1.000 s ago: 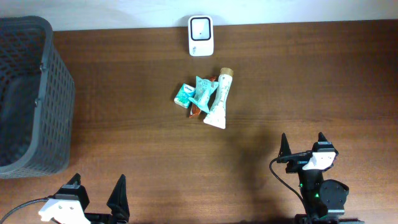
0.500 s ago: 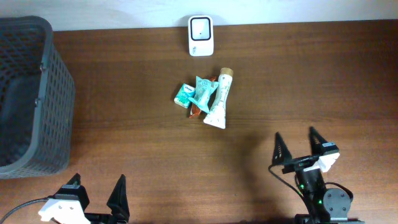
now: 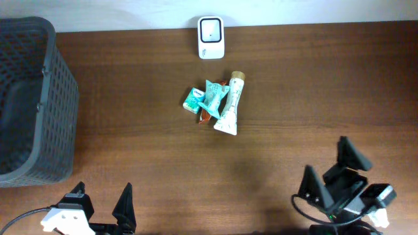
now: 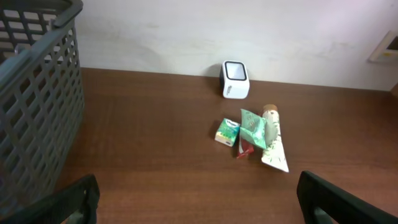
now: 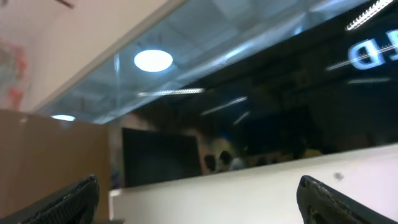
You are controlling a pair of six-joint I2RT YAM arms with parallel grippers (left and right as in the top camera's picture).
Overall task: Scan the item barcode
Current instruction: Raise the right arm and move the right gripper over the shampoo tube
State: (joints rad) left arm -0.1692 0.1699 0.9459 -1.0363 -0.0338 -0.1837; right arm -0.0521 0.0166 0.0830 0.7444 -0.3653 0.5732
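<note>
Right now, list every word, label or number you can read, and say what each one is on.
No text reads in full.
Lit sign, right wrist view: blurred and cut by the frame edge; perhaps a "D".
White tube: print too small to read.
Teal packet: print too small to read.
Green box: print too small to read.
Scanner: no marking readable.

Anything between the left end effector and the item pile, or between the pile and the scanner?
Nothing visible. Bare tabletop lies between the open left end effector and the pile, and between the pile and the white scanner. The basket stands far left, off both paths.
</note>
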